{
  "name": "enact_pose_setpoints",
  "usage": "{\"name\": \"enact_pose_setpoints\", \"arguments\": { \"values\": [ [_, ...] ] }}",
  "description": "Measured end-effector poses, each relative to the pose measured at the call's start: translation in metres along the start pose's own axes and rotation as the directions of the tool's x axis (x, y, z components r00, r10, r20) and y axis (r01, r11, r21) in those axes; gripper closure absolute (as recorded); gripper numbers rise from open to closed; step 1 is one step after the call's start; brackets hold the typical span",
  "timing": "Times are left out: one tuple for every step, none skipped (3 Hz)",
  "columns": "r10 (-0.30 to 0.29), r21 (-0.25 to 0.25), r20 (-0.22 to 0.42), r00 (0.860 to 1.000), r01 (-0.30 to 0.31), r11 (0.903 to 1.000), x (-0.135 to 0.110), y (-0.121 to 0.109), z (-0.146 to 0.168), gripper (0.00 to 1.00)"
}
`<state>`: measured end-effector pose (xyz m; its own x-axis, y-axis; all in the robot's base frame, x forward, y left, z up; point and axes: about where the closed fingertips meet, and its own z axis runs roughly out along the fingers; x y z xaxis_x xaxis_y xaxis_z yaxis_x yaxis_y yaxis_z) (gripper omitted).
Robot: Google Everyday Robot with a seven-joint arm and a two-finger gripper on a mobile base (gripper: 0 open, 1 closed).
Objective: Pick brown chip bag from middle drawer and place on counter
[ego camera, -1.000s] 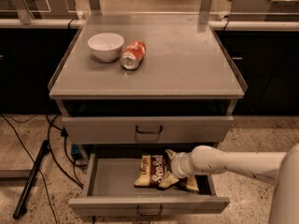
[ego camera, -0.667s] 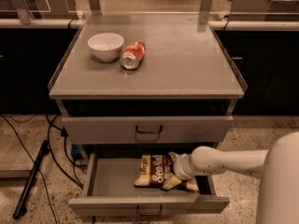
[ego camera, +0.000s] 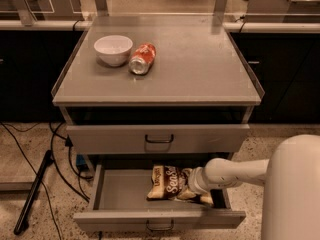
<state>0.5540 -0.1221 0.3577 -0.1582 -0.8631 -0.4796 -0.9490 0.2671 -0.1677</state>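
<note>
Speckled terrazzo floor (ego camera: 282, 130) with black cables (ego camera: 54, 151); dark cabinets (ego camera: 30, 69) behind.

The pincer (ego camera: 191, 180), inside the open wide shallow grey metal drawer (ego camera: 160, 219), hides the right end of the crinkly dark-brown chip bag (ego camera: 167, 183) — the bulky white arm (ego camera: 292, 189) is cut off at the right and bottom edges.

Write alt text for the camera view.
The robot's gripper reaches into the open middle drawer, at the right end of the brown chip bag lying there. On the counter above sit a white bowl and a tipped soda can.
</note>
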Motion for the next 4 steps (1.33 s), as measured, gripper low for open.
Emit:
{"name": "enact_pose_setpoints", "arguments": {
  "values": [
    [-0.002,0.000,0.002,1.000,0.002,1.0000,-0.003,0.000,-0.004,0.81],
    [-0.002,0.000,0.002,1.000,0.002,1.0000,-0.007,-0.001,-0.011,0.99],
    [-0.002,0.000,0.002,1.000,0.002,1.0000,-0.009,-0.002,-0.015,1.00],
    [-0.058,0.040,0.054,0.997,0.056,0.9976,-0.040,0.022,-0.081,1.00]
  ]
}}
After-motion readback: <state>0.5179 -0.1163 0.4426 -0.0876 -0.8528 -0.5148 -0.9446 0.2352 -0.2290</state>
